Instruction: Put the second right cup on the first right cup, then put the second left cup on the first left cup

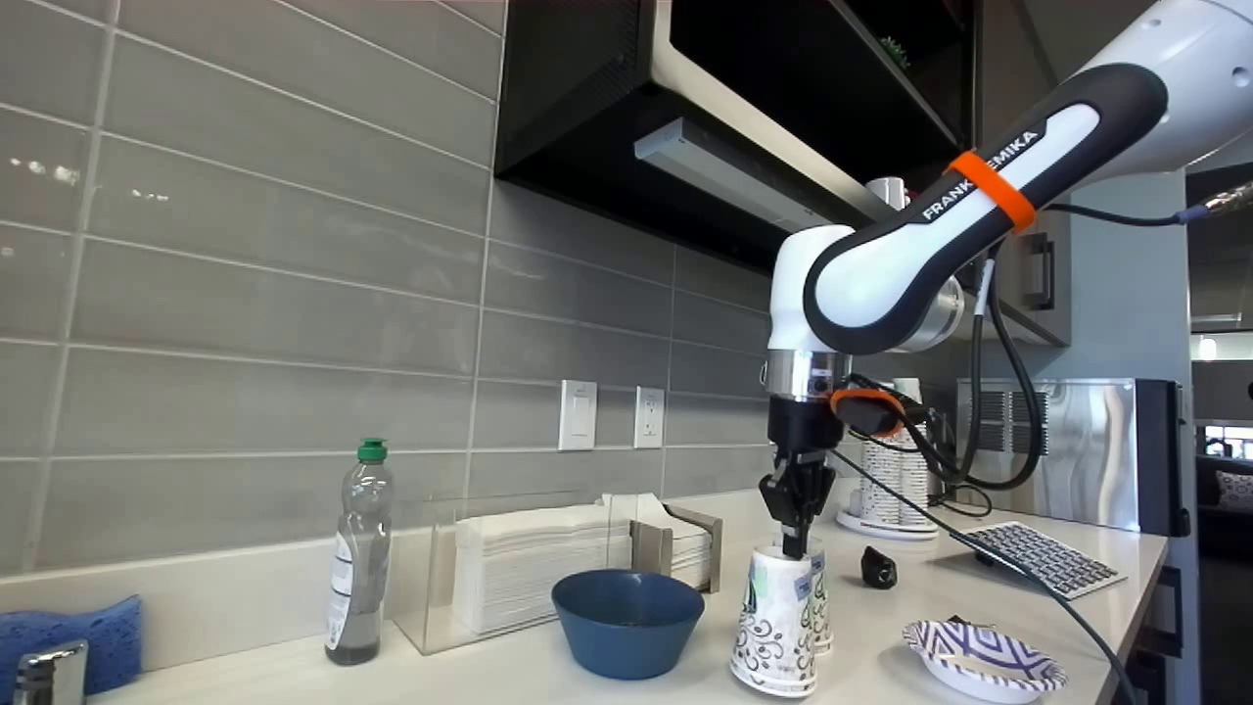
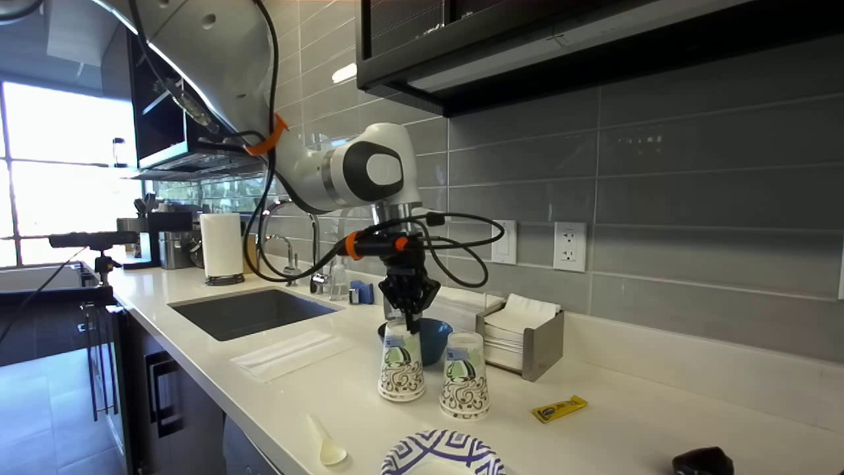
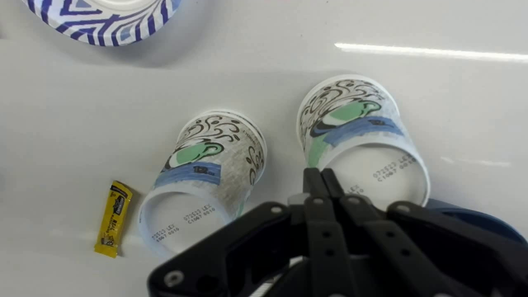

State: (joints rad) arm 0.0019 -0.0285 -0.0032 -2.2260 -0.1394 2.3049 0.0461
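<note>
Two patterned paper cups stand upside down, and each may be a nested stack. The cup nearer the blue bowl is under my gripper in both exterior views (image 1: 768,627) (image 2: 401,369) and on the right in the wrist view (image 3: 350,111). The second cup, beside it, also shows in both exterior views (image 1: 820,607) (image 2: 465,386) and on the left in the wrist view (image 3: 202,152); its lower edge shows a doubled rim. My gripper (image 1: 795,544) (image 2: 413,323) (image 3: 320,170) points down, its fingers nearly together on the upper rim of the cup nearer the bowl.
The blue bowl (image 1: 626,627) (image 2: 435,340) is close behind the gripped cup. A napkin holder (image 2: 544,343), a yellow packet (image 2: 559,409) (image 3: 114,218), a patterned paper plate (image 1: 979,661) (image 3: 111,24) and a spoon (image 2: 330,448) lie around. A soap bottle (image 1: 360,568) stands farther off.
</note>
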